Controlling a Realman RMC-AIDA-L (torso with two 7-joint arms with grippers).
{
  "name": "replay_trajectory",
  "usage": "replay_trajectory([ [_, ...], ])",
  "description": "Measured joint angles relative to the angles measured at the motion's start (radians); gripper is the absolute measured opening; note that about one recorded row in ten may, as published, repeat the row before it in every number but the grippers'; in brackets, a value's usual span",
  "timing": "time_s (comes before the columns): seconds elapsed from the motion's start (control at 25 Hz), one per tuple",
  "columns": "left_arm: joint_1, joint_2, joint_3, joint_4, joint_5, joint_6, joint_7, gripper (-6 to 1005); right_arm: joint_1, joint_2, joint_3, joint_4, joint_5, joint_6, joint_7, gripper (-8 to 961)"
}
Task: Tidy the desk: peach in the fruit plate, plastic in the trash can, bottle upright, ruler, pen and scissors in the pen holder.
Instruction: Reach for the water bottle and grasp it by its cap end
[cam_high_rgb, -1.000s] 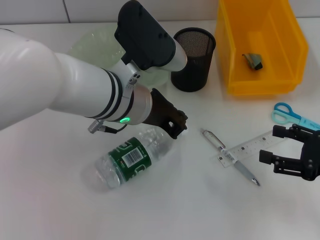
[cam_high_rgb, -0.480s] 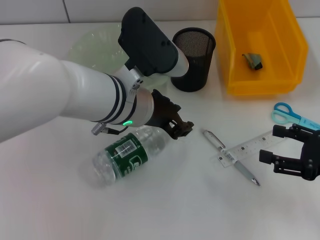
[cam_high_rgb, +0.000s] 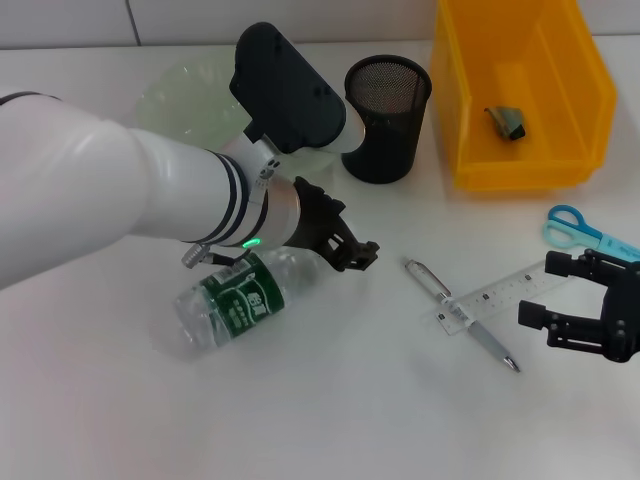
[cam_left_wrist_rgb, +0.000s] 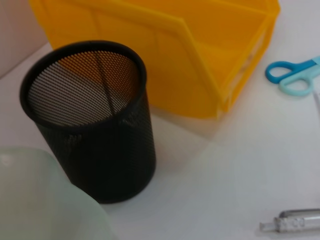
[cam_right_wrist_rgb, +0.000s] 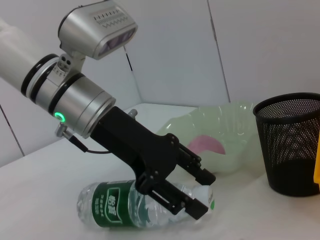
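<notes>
The clear bottle (cam_high_rgb: 232, 303) with a green label lies on its side, also seen as the bottle (cam_right_wrist_rgb: 130, 210) in the right wrist view. My left gripper (cam_high_rgb: 352, 256) is at its neck end, open, the fingers (cam_right_wrist_rgb: 200, 176) apart around the cap. A pink peach (cam_right_wrist_rgb: 207, 145) rests in the pale green plate (cam_high_rgb: 180, 95). A dark piece of plastic (cam_high_rgb: 507, 122) lies in the yellow bin (cam_high_rgb: 520, 170). Pen (cam_high_rgb: 462, 316), ruler (cam_high_rgb: 500, 292) and blue scissors (cam_high_rgb: 578, 229) lie on the table at the right. My right gripper (cam_high_rgb: 540, 290) hovers open beside the ruler's end. The black mesh pen holder (cam_high_rgb: 388, 120) stands empty.
The left arm's white body covers much of the table's left half and part of the plate. The pen holder (cam_left_wrist_rgb: 90, 120) stands between the plate and the yellow bin (cam_left_wrist_rgb: 165, 55). Scissors (cam_left_wrist_rgb: 295, 75) and the pen (cam_left_wrist_rgb: 295, 221) show in the left wrist view.
The bottle has slid left and rolled, its label turning. The left gripper shifted slightly at the bottle's neck. The right gripper has stayed still.
</notes>
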Motion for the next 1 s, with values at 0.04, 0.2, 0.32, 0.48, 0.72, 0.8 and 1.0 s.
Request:
replay_trajectory([
  [0.04, 0.0, 0.0, 0.0, -0.009, 0.0, -0.012, 0.001, 644, 0.0, 0.0, 0.0, 0.0, 0.0, 0.0, 0.0, 842],
  [0.2, -0.006, 0.0, 0.001, -0.026, 0.001, -0.016, 0.002, 641, 0.0, 0.0, 0.0, 0.001, 0.0, 0.0, 0.0, 842],
  [0.32, -0.017, 0.0, 0.011, -0.052, 0.001, -0.019, 0.003, 638, 0.001, 0.0, 0.0, 0.001, 0.0, 0.0, 0.0, 842],
  [0.48, -0.024, 0.0, 0.016, -0.07, 0.002, -0.025, 0.003, 635, 0.002, 0.0, 0.0, 0.001, 0.0, 0.0, 0.0, 842],
  [0.72, -0.027, 0.0, 0.023, -0.075, 0.012, -0.029, 0.003, 630, 0.002, 0.0, 0.0, 0.003, -0.001, 0.004, 0.0, 842],
  [0.8, -0.031, 0.0, 0.026, -0.078, 0.024, -0.029, 0.004, 576, 0.003, 0.0, 0.0, 0.004, -0.001, 0.005, 0.0, 842],
  [1.0, -0.041, 0.0, 0.02, -0.085, 0.027, -0.025, 0.004, 484, 0.005, 0.0, 0.0, 0.012, -0.002, 0.005, 0.0, 842],
])
